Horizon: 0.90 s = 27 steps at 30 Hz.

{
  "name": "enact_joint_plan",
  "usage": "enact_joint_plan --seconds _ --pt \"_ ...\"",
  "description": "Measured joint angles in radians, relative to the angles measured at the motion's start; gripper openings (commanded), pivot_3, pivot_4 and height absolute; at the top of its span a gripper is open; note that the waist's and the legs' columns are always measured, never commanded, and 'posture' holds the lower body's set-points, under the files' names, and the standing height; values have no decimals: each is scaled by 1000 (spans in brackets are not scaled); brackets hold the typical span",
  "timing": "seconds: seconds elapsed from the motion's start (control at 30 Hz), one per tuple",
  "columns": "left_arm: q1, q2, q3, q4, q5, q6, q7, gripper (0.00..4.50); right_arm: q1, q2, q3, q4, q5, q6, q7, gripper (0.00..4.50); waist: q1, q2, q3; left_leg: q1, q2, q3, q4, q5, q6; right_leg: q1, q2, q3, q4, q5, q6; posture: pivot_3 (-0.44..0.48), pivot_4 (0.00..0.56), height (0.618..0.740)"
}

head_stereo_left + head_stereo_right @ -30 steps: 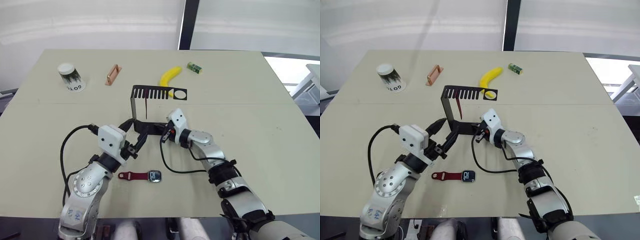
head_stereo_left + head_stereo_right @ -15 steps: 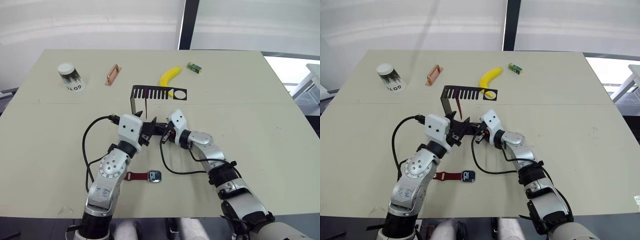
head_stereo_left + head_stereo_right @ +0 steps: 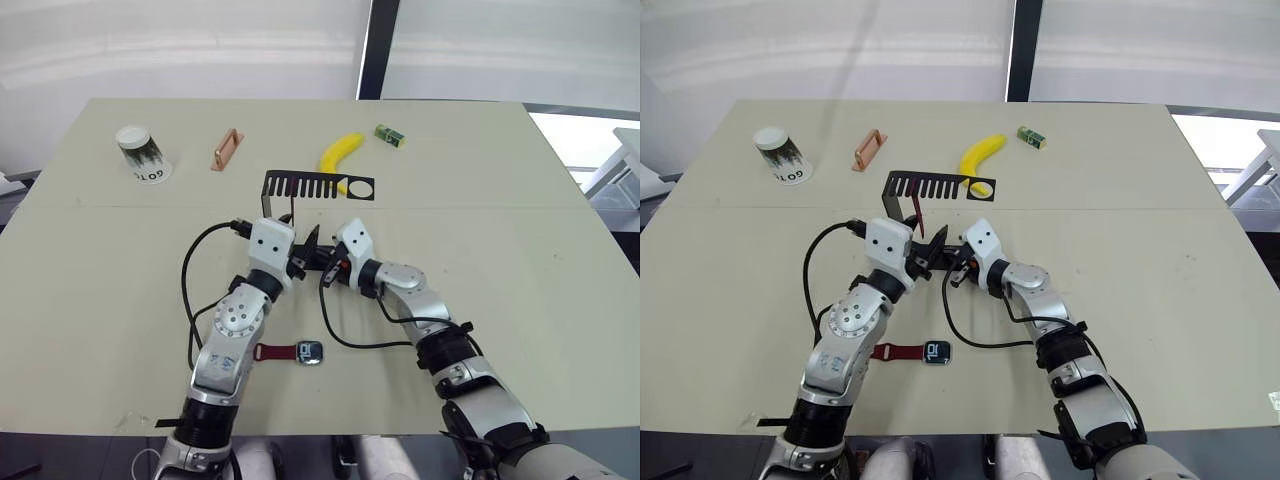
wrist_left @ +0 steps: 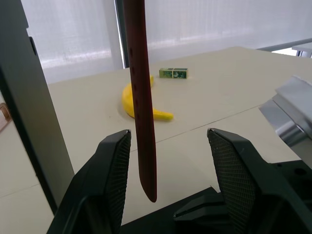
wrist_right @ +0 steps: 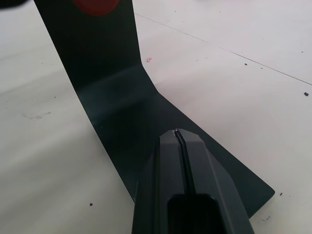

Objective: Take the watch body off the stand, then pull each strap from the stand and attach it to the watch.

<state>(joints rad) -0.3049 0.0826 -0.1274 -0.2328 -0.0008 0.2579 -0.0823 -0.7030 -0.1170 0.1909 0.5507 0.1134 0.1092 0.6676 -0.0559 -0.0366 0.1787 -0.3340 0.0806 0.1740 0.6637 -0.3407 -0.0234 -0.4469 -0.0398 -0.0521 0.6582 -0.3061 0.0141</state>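
Spreading across nearly the whole head view, one pale beige table (image 3: 520, 250) carries everything, with a faint seam running across it behind the stand; white translucent wall panels split by a dark vertical post rise beyond its far edge.

One black stand (image 3: 268, 215) sits near the middle of the table, its comb-slotted top arm with the round hole reaching toward the robot's right.

One yellow banana (image 3: 340, 155) lies just behind that top arm.

One white paper cup (image 3: 141, 154) with dark print stands at the far left.

One copper-coloured handle-like piece (image 3: 226, 150) lies between the cup and the banana.

Two maroon straps are in sight. One strap (image 4: 140, 97) hangs straight down from the comb slots, and in the left wrist view it dangles between the spread fingers of the left gripper (image 4: 170, 187), nearer one pad and touching neither. The other strap (image 3: 272, 352) lies flat on the near table, joined to the one watch body (image 3: 309, 352), well apart from the stand.

One small green box (image 3: 389, 135) rests beyond the banana and just to its right.

Pressed tight together, the fingers of the right gripper (image 5: 179, 141) lie on the flat base of the stand, with nothing seen between them.
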Motion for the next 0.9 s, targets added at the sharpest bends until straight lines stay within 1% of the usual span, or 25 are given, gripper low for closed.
enact_joint_plan --seconds 0.03,0.23,0.83,0.9 --pt "-7 -6 0 11 5 -35 3 2713 0 0 0 0 0 0 0 0 0 0 0 0 0 0 0 0 0 0 0 0 0 0 0 0 150 729" --pt "-60 -15 2 47 12 -56 8 2713 0 1 1 0 0 0 0 0 0 0 0 0 0 0 0 0 0 0 0 0 0 0 0 0 150 729" --pt "-59 -24 11 84 38 -34 24 2713 0 2 0 0 0 2 0 0 0 0 0 0 0 0 0 0 0 0 0 0 0 0 0 0 150 729" --pt "-59 -25 11 84 38 -36 24 2193 0 2 0 0 0 2 0 0 0 0 0 0 0 0 0 0 0 0 0 0 0 0 0 0 150 729"
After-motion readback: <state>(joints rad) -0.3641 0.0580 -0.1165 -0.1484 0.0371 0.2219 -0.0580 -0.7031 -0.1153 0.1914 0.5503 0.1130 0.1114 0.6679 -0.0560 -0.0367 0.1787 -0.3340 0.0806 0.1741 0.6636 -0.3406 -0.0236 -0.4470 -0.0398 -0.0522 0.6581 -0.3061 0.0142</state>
